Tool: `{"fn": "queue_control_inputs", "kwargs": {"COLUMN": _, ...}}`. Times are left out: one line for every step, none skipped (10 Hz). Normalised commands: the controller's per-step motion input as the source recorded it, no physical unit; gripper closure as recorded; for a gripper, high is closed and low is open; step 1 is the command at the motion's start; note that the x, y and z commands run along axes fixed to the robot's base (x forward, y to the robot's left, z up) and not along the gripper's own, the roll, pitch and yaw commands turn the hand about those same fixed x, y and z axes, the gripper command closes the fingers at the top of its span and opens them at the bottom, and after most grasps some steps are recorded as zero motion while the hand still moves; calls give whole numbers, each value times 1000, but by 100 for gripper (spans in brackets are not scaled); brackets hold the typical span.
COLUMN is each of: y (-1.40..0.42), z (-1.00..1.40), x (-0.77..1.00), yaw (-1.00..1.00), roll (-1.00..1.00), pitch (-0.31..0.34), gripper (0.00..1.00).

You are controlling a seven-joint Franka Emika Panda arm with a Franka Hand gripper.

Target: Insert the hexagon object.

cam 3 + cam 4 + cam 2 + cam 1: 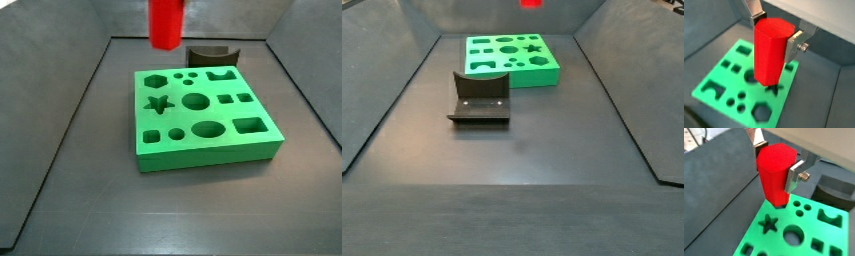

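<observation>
Red hexagon object [773,175] hanging high above green block [203,120] | gripper [776,162] clamping its upper end | judging: aligning flats over hexagonal hole [158,80] at far-left corner before lowering

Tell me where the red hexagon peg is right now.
The hexagon object is held upright between the fingers of the gripper, raised above the green block. In a side view it hangs high over the block's far edge, near the fixture.

Dark grey floor [516,160], sloping grey side walls [382,90], even light
</observation>
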Motion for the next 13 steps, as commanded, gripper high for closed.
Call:
{"fn": "queue_control_inputs", "kwargs": {"y": 789, "z": -651, "x": -286, "yaw": 0, "roll": -251, "pitch": 0, "gripper": 100}}
{"fn": "queue_control_inputs", "kwargs": {"y": 600, "z": -611, "x": -323, "yaw": -140, "roll": -309, "pitch": 0, "gripper": 100}}
{"fn": "queue_control_inputs", "kwargs": {"y": 317, "z": -517, "x": -320, "yaw": -346, "roll": -344, "pitch": 0, "gripper": 100}}
{"fn": "queue_control_inputs", "kwargs": {"y": 189, "z": -431, "x": -266, "yaw": -429, "roll": -353, "pitch": -39, "gripper": 100}}
{"fn": "queue_control_inputs", "kwargs": {"y": 183, "z": -389, "x": -186, "yaw": -431, "roll": -354, "pitch": -90, "gripper": 100}}
{"fn": "queue_control_inputs", "kwargs": {"y": 37, "z": -446, "x": 77, "yaw": -263, "roll": -219, "pitch": -89, "gripper": 100}}
{"fn": "queue_control_inputs", "kwargs": {"y": 0, "z": -397, "x": 291, "yaw": -126, "roll": -96, "pitch": 0, "gripper": 100}}
{"fn": "queue_control_inputs", "kwargs": {"y": 0, "z": -460, "x": 374, "yaw": -31, "roll": -34, "pitch": 0, "gripper": 100}}
{"fn": "queue_control_inputs", "kwargs": {"y": 0, "z": -457, "x": 263, "yaw": 0, "roll": 0, "pitch": 0, "gripper": 100}}
{"fn": "queue_control_inputs", "kwargs": {"y": 49, "z": -326, "x": 34, "yaw": 0, "roll": 0, "pitch": 0, "gripper": 100}}
{"fn": "queue_control_inputs", "kwargs": {"y": 166, "z": -254, "x": 0, "yaw": 0, "roll": 0, "pitch": 0, "gripper": 100}}
{"fn": "queue_control_inputs", "kwargs": {"y": 154, "z": -343, "x": 0, "yaw": 0, "roll": 0, "pitch": 0, "gripper": 100}}
{"fn": "queue_control_inputs", "kwargs": {"y": 186, "z": -409, "x": -60, "yaw": 0, "roll": 7, "pitch": -26, "gripper": 100}}
